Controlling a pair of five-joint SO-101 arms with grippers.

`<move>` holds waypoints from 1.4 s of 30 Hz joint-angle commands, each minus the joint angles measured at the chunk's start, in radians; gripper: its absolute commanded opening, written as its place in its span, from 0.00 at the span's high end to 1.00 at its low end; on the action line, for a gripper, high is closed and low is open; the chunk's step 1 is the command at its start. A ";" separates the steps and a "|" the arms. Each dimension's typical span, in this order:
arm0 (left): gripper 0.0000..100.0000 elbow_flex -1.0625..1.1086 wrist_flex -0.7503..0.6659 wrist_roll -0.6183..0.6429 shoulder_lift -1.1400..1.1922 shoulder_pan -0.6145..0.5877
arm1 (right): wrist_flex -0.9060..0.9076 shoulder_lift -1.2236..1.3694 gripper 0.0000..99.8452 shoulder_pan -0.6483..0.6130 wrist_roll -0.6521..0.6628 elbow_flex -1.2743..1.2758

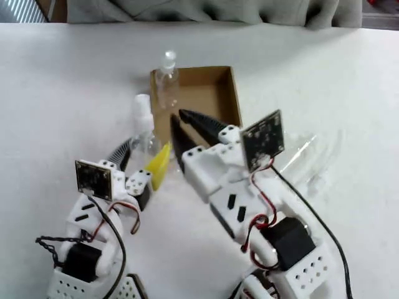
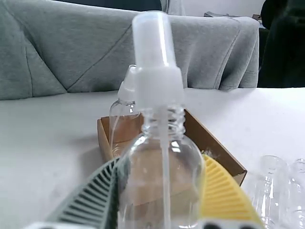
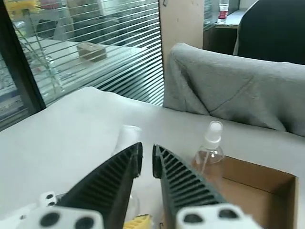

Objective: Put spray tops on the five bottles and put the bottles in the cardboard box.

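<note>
Grips topped bottle [image 2: 159, 191] upright in left pincer [image 1: 147, 149], closed on it, just left of box [image 1: 227, 87] on bench [image 1: 62, 93]; shows second bottle [image 1: 167, 84] standing in box corner, right pincer [image 3: 147, 152] barely parted, empty, loose bottles [image 1: 312, 165] far right.

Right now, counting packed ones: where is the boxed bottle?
High view: the bottle stands in the cardboard box's far left corner, beyond the left gripper.

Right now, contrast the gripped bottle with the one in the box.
The held bottle is clamped in the left gripper, outside the cardboard box; the boxed bottle stands free inside it. The held bottle is nearer the left arm, the boxed bottle farther back. Both are clear, upright, spray-topped.
</note>
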 commanded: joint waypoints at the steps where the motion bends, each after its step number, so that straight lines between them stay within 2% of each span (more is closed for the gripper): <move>1: 0.98 -0.017 -0.032 -0.011 -0.013 -0.010 | -0.045 -0.018 0.98 0.051 0.014 -0.011; 4: 0.98 -0.023 -0.041 -0.008 -0.013 -0.002 | -0.231 0.035 0.98 0.051 0.017 0.044; 8: 0.98 -0.032 -0.044 -0.011 -0.013 -0.001 | -0.444 0.249 0.98 0.053 0.021 0.011; 15: 0.98 -0.026 -0.040 -0.014 -0.013 -0.001 | -0.441 0.581 0.98 0.039 0.014 -0.253; 23: 0.98 -0.025 -0.038 -0.014 -0.013 -0.005 | -0.188 0.601 0.98 -0.067 0.018 -0.364; 29: 0.98 -0.020 -0.041 -0.014 -0.013 -0.008 | -0.013 0.596 0.98 -0.064 0.015 -0.370; 33: 0.98 0.020 -0.089 -0.014 -0.013 -0.008 | 0.067 0.506 0.98 -0.068 0.014 -0.365; 39: 0.98 0.044 -0.132 -0.014 -0.013 -0.008 | 0.077 0.328 0.98 -0.059 0.014 -0.365; 42: 0.98 0.044 -0.132 -0.014 -0.013 -0.008 | 0.143 0.232 0.98 -0.007 0.003 -0.362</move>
